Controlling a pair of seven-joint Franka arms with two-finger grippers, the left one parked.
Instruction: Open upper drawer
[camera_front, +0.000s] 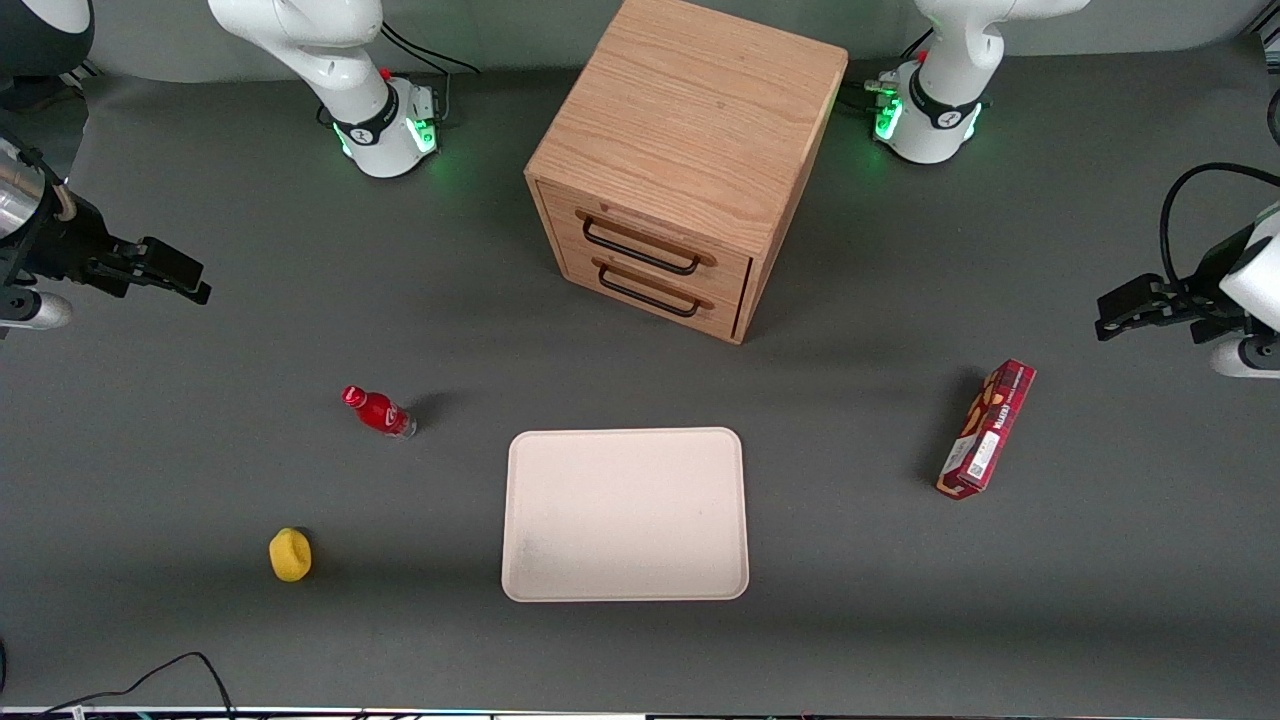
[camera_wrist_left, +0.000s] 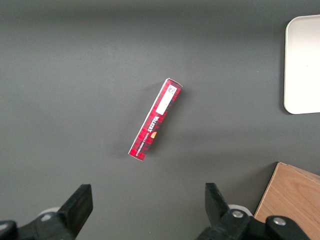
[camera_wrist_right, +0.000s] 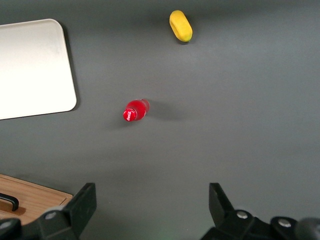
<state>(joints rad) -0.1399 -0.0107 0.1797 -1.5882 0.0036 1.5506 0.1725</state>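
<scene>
The light oak cabinet stands at the table's back middle, its two drawers facing the front camera at an angle. The upper drawer is closed, its black bar handle standing out from the front. The lower drawer below it is closed too. My gripper hangs open and empty high over the working arm's end of the table, well away from the cabinet. In the right wrist view the open gripper has bare table between its fingers, with a cabinet corner beside one finger.
A white tray lies in front of the cabinet, nearer the front camera. A red bottle and a yellow lemon-like object sit toward the working arm's end. A red box lies toward the parked arm's end.
</scene>
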